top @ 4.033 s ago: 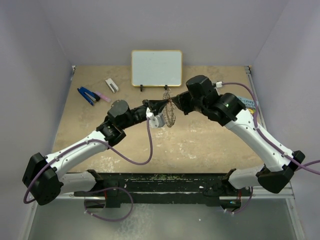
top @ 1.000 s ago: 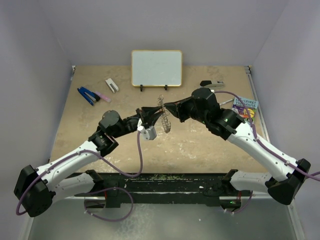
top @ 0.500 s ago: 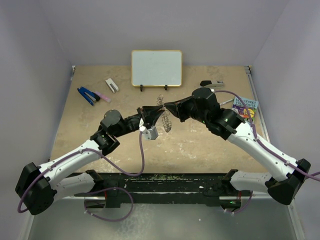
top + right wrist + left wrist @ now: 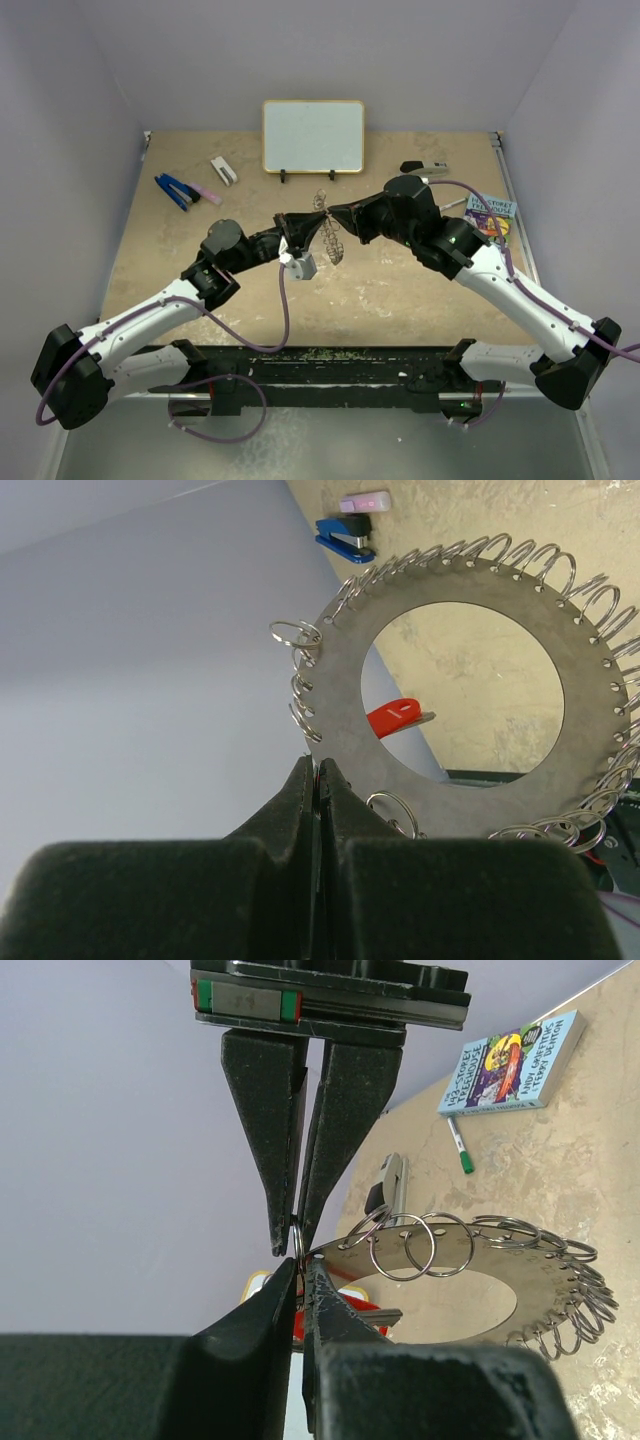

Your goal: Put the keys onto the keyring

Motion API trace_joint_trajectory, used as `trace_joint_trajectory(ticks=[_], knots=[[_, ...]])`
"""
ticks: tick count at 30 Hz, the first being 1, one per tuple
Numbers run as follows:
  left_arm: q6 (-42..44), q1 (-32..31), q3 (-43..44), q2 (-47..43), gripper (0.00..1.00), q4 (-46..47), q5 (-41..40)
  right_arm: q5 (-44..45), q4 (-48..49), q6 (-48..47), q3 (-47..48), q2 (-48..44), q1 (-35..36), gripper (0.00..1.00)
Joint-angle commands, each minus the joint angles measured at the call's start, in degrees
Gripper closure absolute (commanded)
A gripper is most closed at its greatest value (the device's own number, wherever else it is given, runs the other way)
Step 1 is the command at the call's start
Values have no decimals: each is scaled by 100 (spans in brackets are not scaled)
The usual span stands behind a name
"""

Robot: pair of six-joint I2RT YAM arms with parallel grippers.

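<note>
The keyring [image 4: 331, 240], a large flat grey ring fringed with small split rings, hangs edge-on in the air between both grippers. In the right wrist view my right gripper [image 4: 318, 768] is shut on the lower left rim of the keyring [image 4: 340, 680]. The red-headed key [image 4: 393, 717] shows through the ring's hole. In the left wrist view my left gripper [image 4: 299, 1265] is shut, tip to tip with the right gripper [image 4: 297, 1245], at the edge of the keyring [image 4: 500, 1263]. The key [image 4: 354, 1309] sits right behind the left fingers, with red showing between them.
A whiteboard [image 4: 312, 135] stands at the back. A blue stapler [image 4: 176, 190], a pink eraser [image 4: 207, 193] and a white clip [image 4: 223, 171] lie back left. A book [image 4: 492, 213], a green-tipped pen [image 4: 458, 1145] and a black and silver tool [image 4: 425, 167] lie on the right.
Since four seconds ago both grippers have carried the ring nearer and leftward. Over the last second the left gripper edged slightly right and the ring tilted a little; since half a second ago nothing visible.
</note>
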Motion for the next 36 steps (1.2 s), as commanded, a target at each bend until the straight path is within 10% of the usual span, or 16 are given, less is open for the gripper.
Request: trace_joint_trajectory(ticks=[1,14,36], knots=[[70,-2,162,27,93,102,41,-193,537,-16,19,-50,-4,100],[216,7,308,15,97,-143,-94,-161,726,-364,-17,-51,-8,99],[-775,231,932,9,97,-856,-107,502,425,-1049,-435,-790,-11,39]])
